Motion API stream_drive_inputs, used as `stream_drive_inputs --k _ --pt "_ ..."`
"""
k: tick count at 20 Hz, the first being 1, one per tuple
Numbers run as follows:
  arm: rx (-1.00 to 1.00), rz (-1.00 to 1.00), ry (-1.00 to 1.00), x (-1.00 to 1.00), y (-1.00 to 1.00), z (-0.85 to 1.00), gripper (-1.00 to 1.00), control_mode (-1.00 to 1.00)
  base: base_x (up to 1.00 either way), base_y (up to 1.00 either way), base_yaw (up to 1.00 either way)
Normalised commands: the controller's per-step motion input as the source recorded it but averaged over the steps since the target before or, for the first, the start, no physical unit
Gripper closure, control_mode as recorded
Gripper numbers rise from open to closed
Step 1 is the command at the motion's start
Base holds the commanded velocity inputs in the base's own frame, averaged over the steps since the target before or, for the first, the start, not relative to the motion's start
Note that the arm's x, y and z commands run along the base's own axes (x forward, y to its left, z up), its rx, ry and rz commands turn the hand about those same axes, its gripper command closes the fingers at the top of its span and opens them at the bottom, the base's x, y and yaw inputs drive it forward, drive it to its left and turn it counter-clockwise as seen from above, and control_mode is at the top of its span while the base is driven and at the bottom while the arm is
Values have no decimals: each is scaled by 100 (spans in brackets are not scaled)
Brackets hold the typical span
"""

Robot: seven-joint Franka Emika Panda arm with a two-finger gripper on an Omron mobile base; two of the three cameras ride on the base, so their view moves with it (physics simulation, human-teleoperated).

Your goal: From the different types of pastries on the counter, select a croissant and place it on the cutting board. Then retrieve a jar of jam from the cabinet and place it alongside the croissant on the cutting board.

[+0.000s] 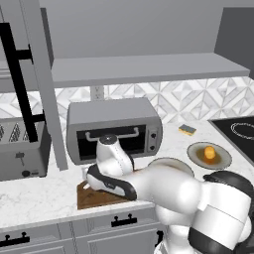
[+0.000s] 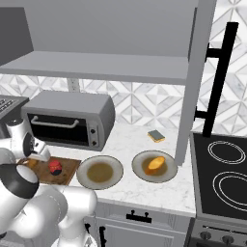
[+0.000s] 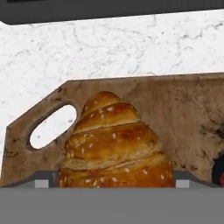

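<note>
The golden-brown ridged croissant lies on the brown cutting board, beside its slot-shaped handle hole. My gripper hangs right over it, open, one fingertip on each side of the pastry. The red jar of jam stands on the same board, to the right of the croissant, and shows at the right edge of the hand view. From the left, my arm covers most of the board on the white counter.
A toaster oven stands just behind the board and a toaster to its left. To the right are an empty plate, a plate with the long orange bun, a sponge, an open cabinet door and the stove.
</note>
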Motion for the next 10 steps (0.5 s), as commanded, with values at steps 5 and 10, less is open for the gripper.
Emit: stream_drive_inputs --k 5,10 --pt "0 0 0 11 0 0 -100 -100 0 0 0" --pt "0 0 -1 -9 24 32 -100 -100 0 0 0"
